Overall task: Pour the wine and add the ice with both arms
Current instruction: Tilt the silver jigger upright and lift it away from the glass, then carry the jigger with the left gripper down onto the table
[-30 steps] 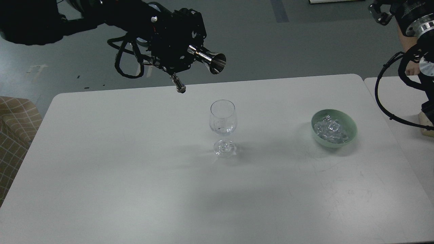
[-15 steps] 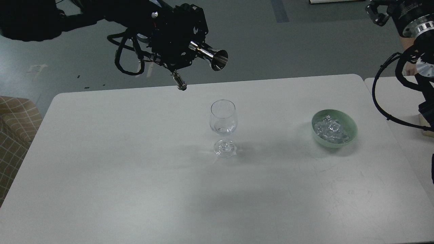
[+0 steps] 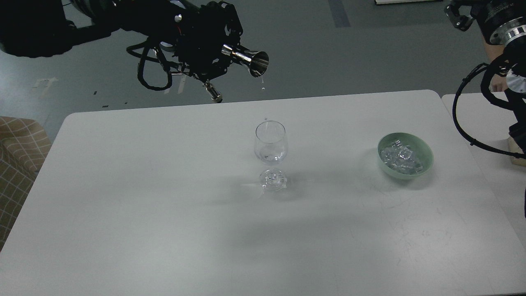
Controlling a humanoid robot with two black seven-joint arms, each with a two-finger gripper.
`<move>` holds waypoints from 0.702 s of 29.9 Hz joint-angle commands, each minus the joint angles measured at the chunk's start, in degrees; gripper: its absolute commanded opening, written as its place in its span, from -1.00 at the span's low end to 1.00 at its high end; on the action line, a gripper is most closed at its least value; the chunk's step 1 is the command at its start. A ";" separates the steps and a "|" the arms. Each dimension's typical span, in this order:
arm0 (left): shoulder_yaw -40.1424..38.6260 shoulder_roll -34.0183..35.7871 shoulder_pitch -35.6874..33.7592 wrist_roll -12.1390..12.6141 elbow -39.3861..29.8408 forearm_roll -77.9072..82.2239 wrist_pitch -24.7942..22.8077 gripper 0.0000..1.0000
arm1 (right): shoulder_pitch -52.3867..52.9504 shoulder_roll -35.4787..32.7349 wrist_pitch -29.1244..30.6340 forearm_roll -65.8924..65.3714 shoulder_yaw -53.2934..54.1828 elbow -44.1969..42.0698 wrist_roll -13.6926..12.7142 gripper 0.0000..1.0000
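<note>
— So, what is the left arm (image 3: 102,16) doing up there?

— It is reaching in from the top left, and its left gripper (image 3: 218,45) is squeezing tight around a shiny metal cup (image 3: 246,59). The cup is lying on its side with its wide mouth pointing to the right.

— Is anything coming out of it?

— Yes, a tiny drop (image 3: 263,87) is falling from the cup's lip. It is hanging in the air, high above the wine glass (image 3: 270,153).

— Where is the glass sitting?

— It is standing upright near the middle of the white table (image 3: 164,205), below the cup and a little to its right. A bit of clear liquid is sitting at the bottom of it.

— And the ice (image 3: 400,159)?

— It is piled in the green bowl (image 3: 427,160), which is sitting on the right side of the table, well apart from the glass.

— What about the right arm (image 3: 503,28)?

— It is showing at the far right edge, with a black cable (image 3: 460,119) looping down beside the table. A gripper-like black part is peeking in at the top corner, but I cannot tell if it is open or closed.
</note>
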 commanded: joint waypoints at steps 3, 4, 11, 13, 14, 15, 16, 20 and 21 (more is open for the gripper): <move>0.18 0.75 3.24 0.01 0.68 0.00 0.13 -0.56 | -0.13 0.13 -0.02 -0.05 -0.01 -0.04 -0.06 1.00; 0.00 0.84 5.17 0.10 1.72 0.00 0.22 -0.56 | -0.13 0.13 -0.02 -0.05 -0.01 -0.04 -0.06 1.00; -0.70 0.66 13.79 1.42 10.16 -4.66 1.27 -0.56 | -0.57 0.13 -0.02 -0.14 -0.36 -0.40 -0.06 1.00; -0.88 0.22 17.12 1.33 13.49 -9.75 3.29 -0.56 | -1.01 -0.04 -0.02 -0.14 -0.45 -0.31 -0.06 1.00; -0.96 0.22 18.09 1.33 14.21 -10.99 3.73 -0.56 | -1.10 -0.05 -0.02 -0.14 -0.45 -0.31 -0.06 1.00; -0.96 0.14 19.67 1.24 15.34 -13.35 4.34 -0.56 | -1.10 -0.13 -0.02 -0.14 -0.45 -0.31 -0.06 1.00; -0.96 0.13 20.56 1.33 15.79 -14.51 4.70 -0.56 | -1.18 -0.13 -0.02 -0.14 -0.45 -0.31 -0.06 1.00; -1.05 0.05 24.25 1.24 18.25 -23.02 5.67 -0.56 | -1.53 -0.22 -0.02 -0.23 -0.63 -0.22 -0.06 1.00; -1.05 0.05 25.13 1.24 18.87 -25.83 5.67 -0.56 | -1.89 -0.22 -0.02 -0.14 -0.63 -0.05 -0.06 1.00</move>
